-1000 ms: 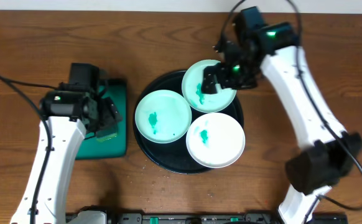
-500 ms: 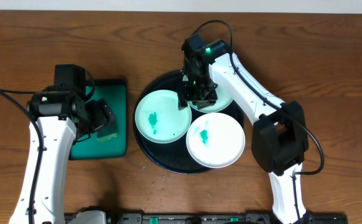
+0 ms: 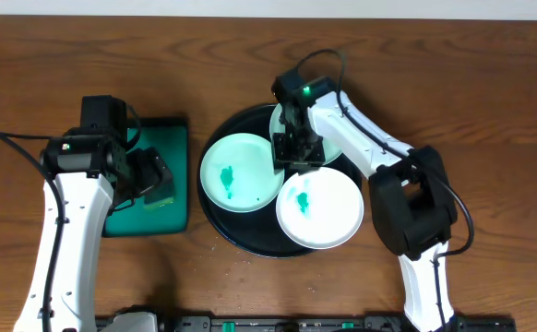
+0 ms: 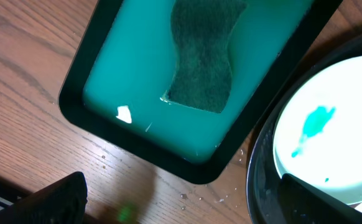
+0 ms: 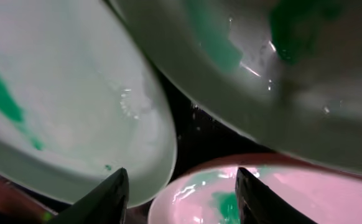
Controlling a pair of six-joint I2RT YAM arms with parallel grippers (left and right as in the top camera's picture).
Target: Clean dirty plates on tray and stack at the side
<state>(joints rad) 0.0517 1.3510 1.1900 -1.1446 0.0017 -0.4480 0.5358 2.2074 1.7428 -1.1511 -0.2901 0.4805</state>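
Note:
The black tray (image 3: 220, 219) holds three plates with green smears: a left plate (image 3: 242, 171), a back plate (image 3: 280, 118) and a front plate (image 3: 320, 208). My right gripper (image 3: 298, 149) is low over the middle of the tray, where the three plates meet, open and empty. In the right wrist view its fingers (image 5: 182, 198) straddle the gap between the left plate (image 5: 63, 112) and the front plate (image 5: 231, 196), with the back plate (image 5: 262, 74) above. My left gripper (image 3: 150, 179) hovers open and empty over the green tray.
A rectangular green tray (image 4: 125, 93) with a black rim lies left of the black tray and holds a dark green sponge (image 4: 203, 62). Water drops lie on the wood between the two trays. The left plate (image 4: 330, 124) shows at the right edge of the left wrist view.
My right arm swung from the tray's back right to its middle and came down between the plates. My left arm shifted slightly left, then held still.

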